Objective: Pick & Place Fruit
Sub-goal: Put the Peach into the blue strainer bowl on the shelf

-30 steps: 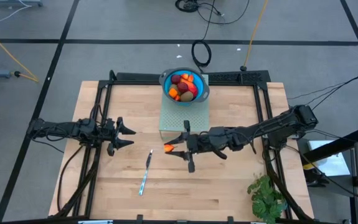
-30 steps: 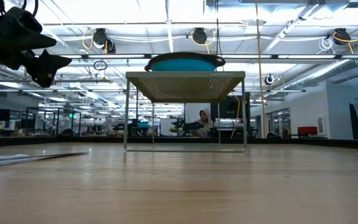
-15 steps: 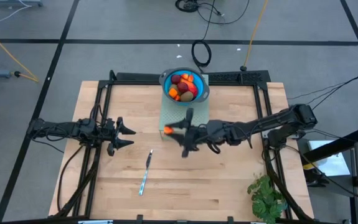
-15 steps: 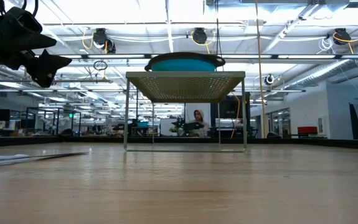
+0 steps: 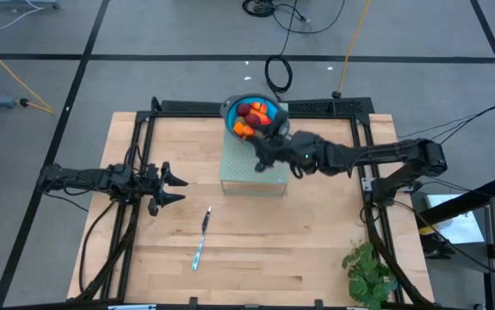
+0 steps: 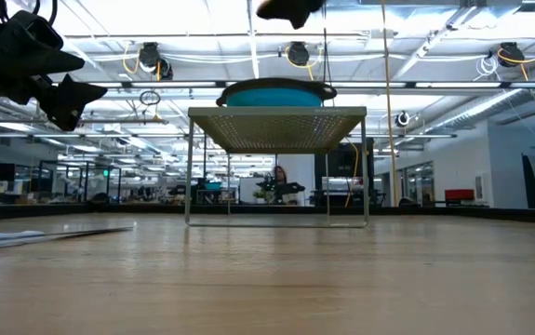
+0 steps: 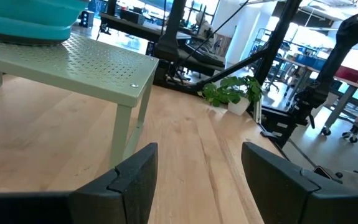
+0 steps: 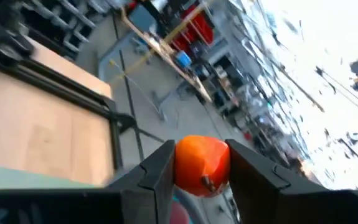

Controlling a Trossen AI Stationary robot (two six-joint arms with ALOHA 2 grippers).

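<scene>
Right gripper (image 5: 260,143) above fruit (image 5: 252,120) in bowl (image 5: 227,109)

Bowl (image 5: 253,117) w/ fruit (image 5: 254,119) on rack (image 5: 254,169), knife (image 5: 201,238) front-left, plant (image 5: 368,274) front-right.

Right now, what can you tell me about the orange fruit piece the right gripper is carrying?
The orange fruit piece is small, rounded and glossy, like moulded plastic, with a small dark stem-like mark on its lower face. It sits pinched between the two dark fingers of the right gripper, which press on its opposite sides; nothing else touches it. In the high view the piece shows at the gripper's fingertips. The gripper is raised above the table beside the blue bowl of fruit on the green perforated stand.
</scene>
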